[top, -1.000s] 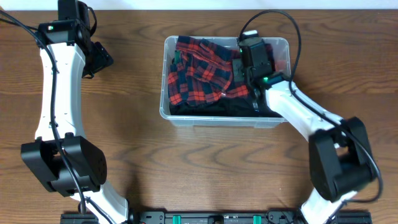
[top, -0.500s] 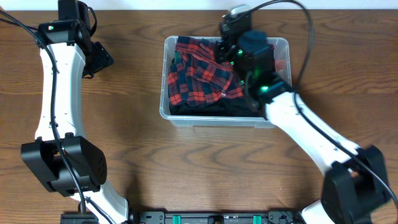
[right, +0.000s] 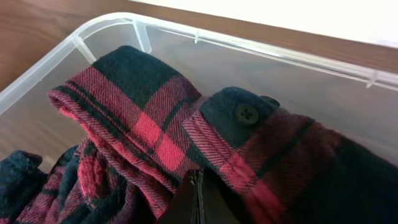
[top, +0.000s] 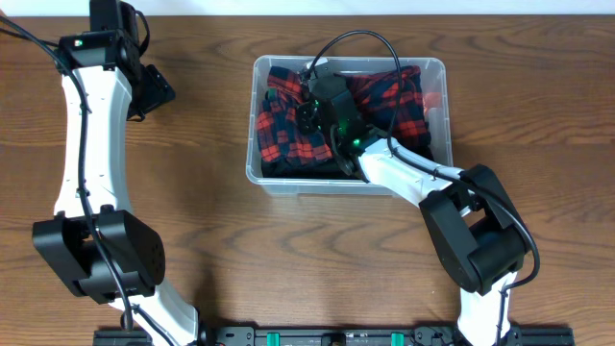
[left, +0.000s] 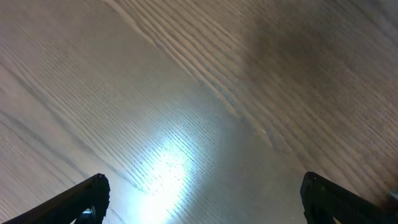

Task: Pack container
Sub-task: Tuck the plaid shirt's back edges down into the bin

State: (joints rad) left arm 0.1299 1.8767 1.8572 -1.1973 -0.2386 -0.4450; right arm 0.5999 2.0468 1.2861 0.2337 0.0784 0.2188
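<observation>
Right claw (right: 199,198) swung from right of bin's middle to its left part, shut tight, tips in shirt (top: 283,130), which now spreads rightward. Bin at far edge of table (top: 192,240). Left claw (left: 205,198) wide. I reckon packing near done.

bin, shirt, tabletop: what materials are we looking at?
container: clear glossy moulded plastic; the wood shows through its walls.
shirt: soft woven red-and-dark plaid with a fuzzy nap, likely flannel; button looks like dark plastic.
table: wood grain with a satin sheen; could be laminate.
</observation>
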